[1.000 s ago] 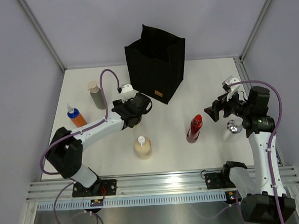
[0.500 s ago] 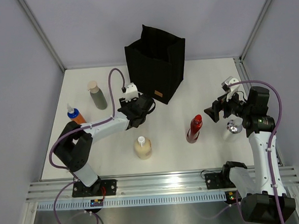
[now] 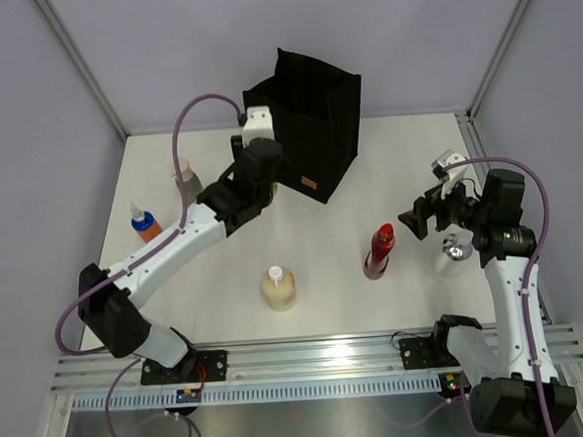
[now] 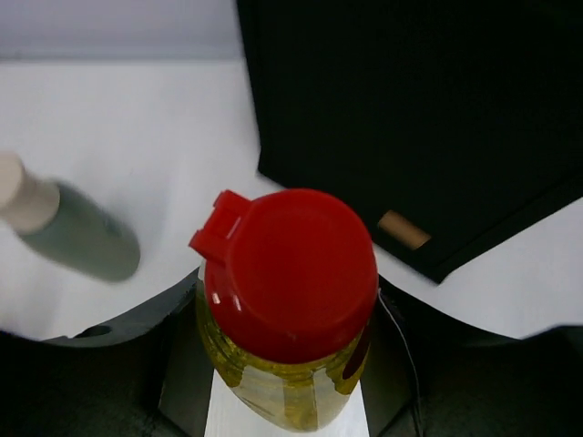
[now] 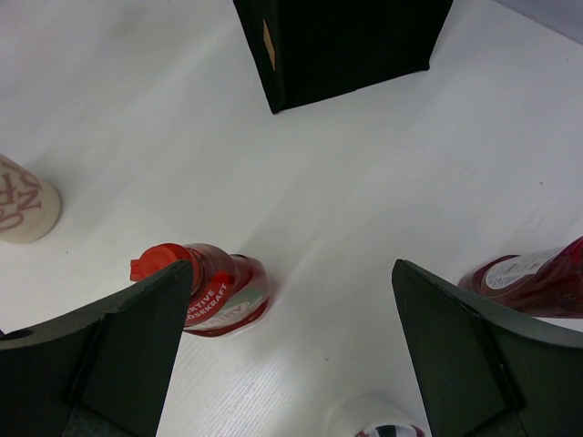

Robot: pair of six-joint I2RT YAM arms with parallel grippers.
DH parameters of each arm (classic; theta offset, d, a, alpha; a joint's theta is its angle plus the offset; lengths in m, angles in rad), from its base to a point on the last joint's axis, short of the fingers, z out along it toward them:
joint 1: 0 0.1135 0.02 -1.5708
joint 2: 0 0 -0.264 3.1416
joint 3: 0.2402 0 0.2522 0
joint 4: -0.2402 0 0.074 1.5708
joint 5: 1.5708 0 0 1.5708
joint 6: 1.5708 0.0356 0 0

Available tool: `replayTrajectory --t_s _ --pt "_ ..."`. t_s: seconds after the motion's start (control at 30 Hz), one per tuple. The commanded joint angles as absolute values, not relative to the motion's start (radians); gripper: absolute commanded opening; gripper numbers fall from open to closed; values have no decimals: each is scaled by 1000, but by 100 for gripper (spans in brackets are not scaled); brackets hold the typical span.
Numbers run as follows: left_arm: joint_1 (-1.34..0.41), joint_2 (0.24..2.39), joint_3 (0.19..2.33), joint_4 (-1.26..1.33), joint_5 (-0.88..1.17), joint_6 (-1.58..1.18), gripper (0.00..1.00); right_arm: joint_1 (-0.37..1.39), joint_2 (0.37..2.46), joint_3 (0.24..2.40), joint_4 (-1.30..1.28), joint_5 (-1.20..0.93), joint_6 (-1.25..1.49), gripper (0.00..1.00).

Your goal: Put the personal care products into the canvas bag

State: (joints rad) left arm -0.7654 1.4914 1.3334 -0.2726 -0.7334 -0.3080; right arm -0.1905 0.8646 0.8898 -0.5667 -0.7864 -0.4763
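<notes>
My left gripper [image 4: 287, 350] is shut on the yellow bottle with a red cap [image 4: 290, 273] and holds it in the air. In the top view the left gripper [image 3: 257, 166] hangs at the left front of the black canvas bag [image 3: 310, 118], and the bottle is hidden under it. To the left of it stands the grey bottle with a beige cap [image 4: 77, 241]. My right gripper [image 5: 291, 278] is open above the table, with the red bottle [image 5: 214, 289] by its left finger and a maroon bottle [image 5: 537, 278] by its right one.
An orange bottle with a blue cap [image 3: 146, 225] stands near the left edge. A beige bottle [image 3: 279, 289] stands front centre. A silver-white bottle [image 3: 455, 251] sits under the right arm. White walls and metal posts close in the table.
The left gripper closed on the yellow bottle, then rose and swung back toward the bag's left front. The right arm stayed still.
</notes>
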Motion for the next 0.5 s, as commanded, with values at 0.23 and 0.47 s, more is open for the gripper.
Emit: replayTrajectory --t_s 0.23,0.47 --pt "-644 1799 2228 -212 -412 -115 0 -187 864 928 -555 -804 -477 100" --pt "-594 1960 2289 53 -305 -147 0 -183 870 927 -551 -796 -474 100"
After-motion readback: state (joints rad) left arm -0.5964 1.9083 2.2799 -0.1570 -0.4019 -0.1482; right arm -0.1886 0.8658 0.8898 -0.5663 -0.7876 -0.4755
